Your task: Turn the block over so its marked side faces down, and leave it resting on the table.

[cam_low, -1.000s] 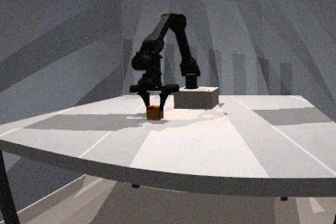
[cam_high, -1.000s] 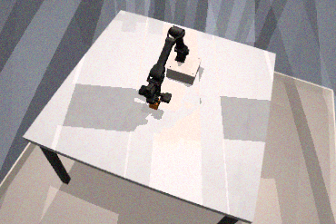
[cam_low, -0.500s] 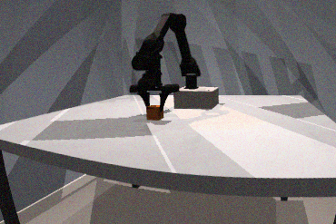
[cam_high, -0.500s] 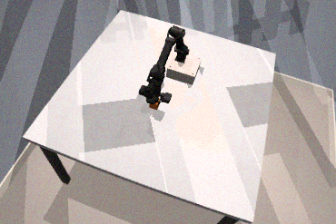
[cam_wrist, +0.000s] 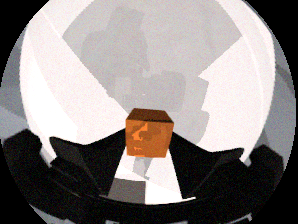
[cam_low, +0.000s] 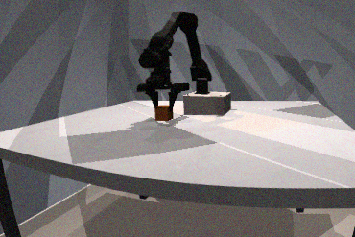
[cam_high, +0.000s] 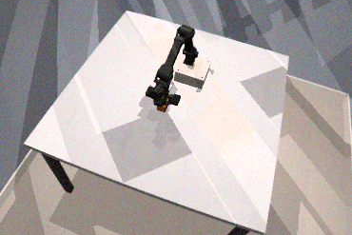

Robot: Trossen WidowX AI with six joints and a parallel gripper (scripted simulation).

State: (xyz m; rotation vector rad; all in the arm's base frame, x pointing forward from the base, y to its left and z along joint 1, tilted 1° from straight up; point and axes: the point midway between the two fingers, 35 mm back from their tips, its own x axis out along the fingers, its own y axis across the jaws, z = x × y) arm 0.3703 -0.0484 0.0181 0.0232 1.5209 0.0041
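End effector (cam_low: 163, 101) grips orange block (cam_low: 163, 112) just above white table (cam_low: 269, 157)

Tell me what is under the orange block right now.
The orange block is held just above the white table, with the gripper shut on its sides. Its underside is hidden; a dark marking shows on the face toward the wrist camera.

Matte black six-joint arm (cam_low: 165, 42) of rounded segments, mounted on pale grey box base (cam_low: 218, 106); black parallel-jaw gripper (cam_low: 163, 99) with slim, tapering fingers (cam_low: 154, 97).
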